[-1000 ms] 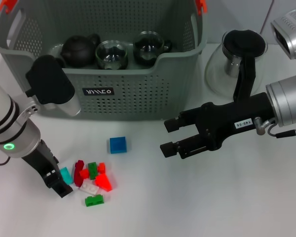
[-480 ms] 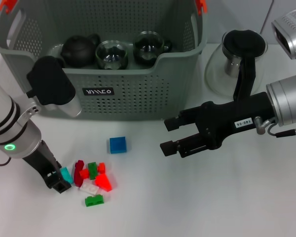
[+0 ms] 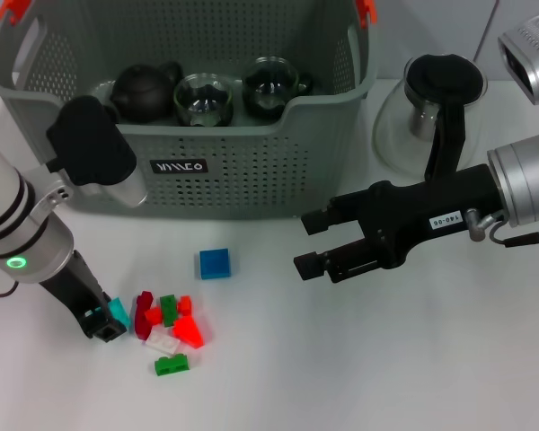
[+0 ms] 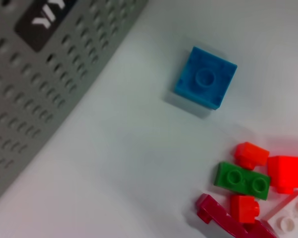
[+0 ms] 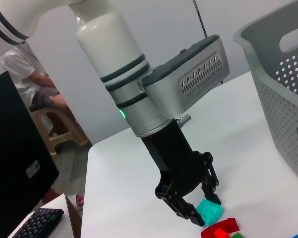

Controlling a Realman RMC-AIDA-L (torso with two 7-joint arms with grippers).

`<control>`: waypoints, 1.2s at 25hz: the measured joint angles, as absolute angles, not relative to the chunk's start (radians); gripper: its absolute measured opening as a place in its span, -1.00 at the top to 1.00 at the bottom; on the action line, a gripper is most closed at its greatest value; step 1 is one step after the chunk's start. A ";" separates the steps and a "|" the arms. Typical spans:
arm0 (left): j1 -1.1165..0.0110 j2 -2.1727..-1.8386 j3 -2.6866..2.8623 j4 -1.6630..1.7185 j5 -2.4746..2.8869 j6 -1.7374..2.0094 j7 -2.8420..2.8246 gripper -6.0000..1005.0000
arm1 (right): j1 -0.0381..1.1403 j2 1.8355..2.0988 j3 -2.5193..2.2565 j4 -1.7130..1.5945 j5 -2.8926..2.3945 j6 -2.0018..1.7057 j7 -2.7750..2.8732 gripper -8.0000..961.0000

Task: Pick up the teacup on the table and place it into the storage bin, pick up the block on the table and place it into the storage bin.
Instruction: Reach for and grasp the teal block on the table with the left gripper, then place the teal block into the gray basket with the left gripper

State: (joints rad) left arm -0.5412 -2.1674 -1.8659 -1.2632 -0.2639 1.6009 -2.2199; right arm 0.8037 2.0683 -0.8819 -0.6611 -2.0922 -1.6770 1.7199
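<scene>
My left hand [image 3: 103, 323] is pinched shut on the teal block [image 3: 118, 312] down on the worktop [image 3: 386, 377], red and green bricks [image 3: 169, 321] touching beside it; shallow corner grip may slip before the storage bin [image 3: 251, 166] ahead.

Head view set high, looking forward and down over the table [image 3: 359, 368], bin [image 3: 251, 171] and both arms, left wrist view held close above the blocks [image 4: 248, 186] beside the bin wall, right wrist view aimed low across the table at the left arm, blocks shared by all three.
</scene>
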 joint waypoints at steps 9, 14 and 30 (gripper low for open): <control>-0.551 -2.165 -1.900 -1.306 -0.265 1.667 -2.222 0.21 | 0.802 2.066 -0.881 -0.661 -2.092 -1.679 1.718 -0.72; -0.572 -2.164 -2.051 -1.417 -0.311 1.800 -2.205 0.21 | 0.805 2.066 -0.879 -0.661 -2.092 -1.681 1.718 -0.72; -0.794 -1.962 -2.559 -1.217 -0.835 1.952 -2.233 0.21 | 0.817 2.065 -0.879 -0.670 -2.092 -1.691 1.717 -0.72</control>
